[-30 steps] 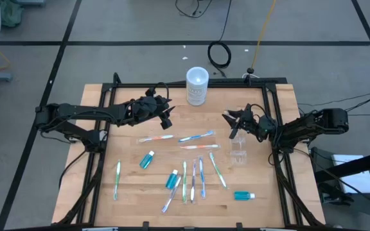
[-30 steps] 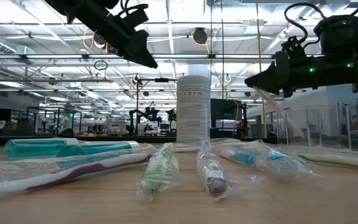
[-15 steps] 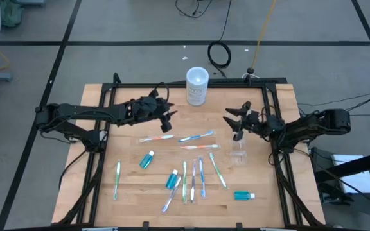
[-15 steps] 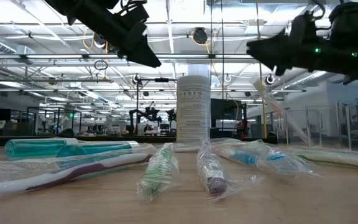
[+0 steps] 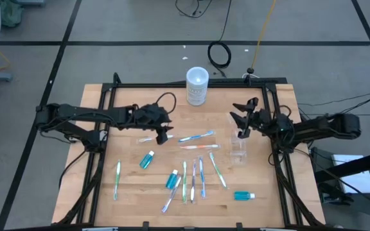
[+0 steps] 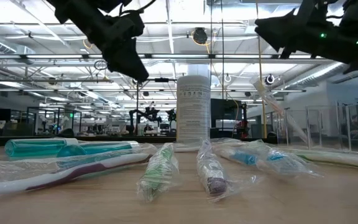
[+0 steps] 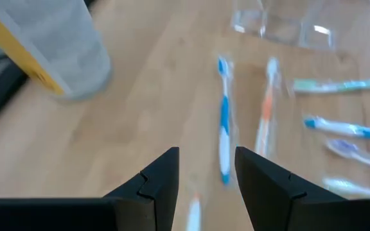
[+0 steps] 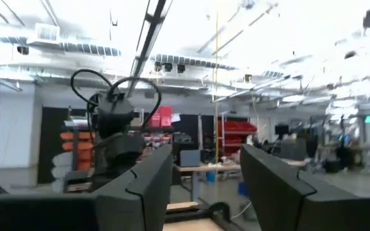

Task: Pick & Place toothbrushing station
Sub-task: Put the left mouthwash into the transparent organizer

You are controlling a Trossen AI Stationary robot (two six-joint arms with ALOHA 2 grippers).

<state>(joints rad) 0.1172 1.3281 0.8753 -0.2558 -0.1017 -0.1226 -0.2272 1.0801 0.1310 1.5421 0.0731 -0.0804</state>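
Observation:
Several slim wrapped toothbrushes point(image 5: 196, 136) lie flat on the wooden table, and three teal tubes point(image 5: 147, 160) lie among them. The clear cup point(image 5: 238, 151) stands at the right with one toothbrush point(image 6: 278, 111) leaning in it. My left gripper point(image 5: 164, 133) is open, hanging above the table over the blue toothbrush point(image 7: 224, 138) and pointing down at it. My right gripper point(image 5: 239, 115) is open and empty, raised above the cup on its far side. Its fingers point(image 8: 149, 183) point up into the room.
A frosted cylinder with a white lid point(image 5: 197, 86) stands at the far middle of the table. A black frame point(image 5: 265, 96) runs along the table's sides. More toothbrushes point(image 5: 194, 179) and tubes point(image 5: 243, 195) fill the near middle.
My left gripper has gone down and toward the near edge, tipping its fingers down over the far toothbrushes. My right gripper has risen and drawn back toward the right edge, tipping upward. The toothbrush stays leaning in the cup.

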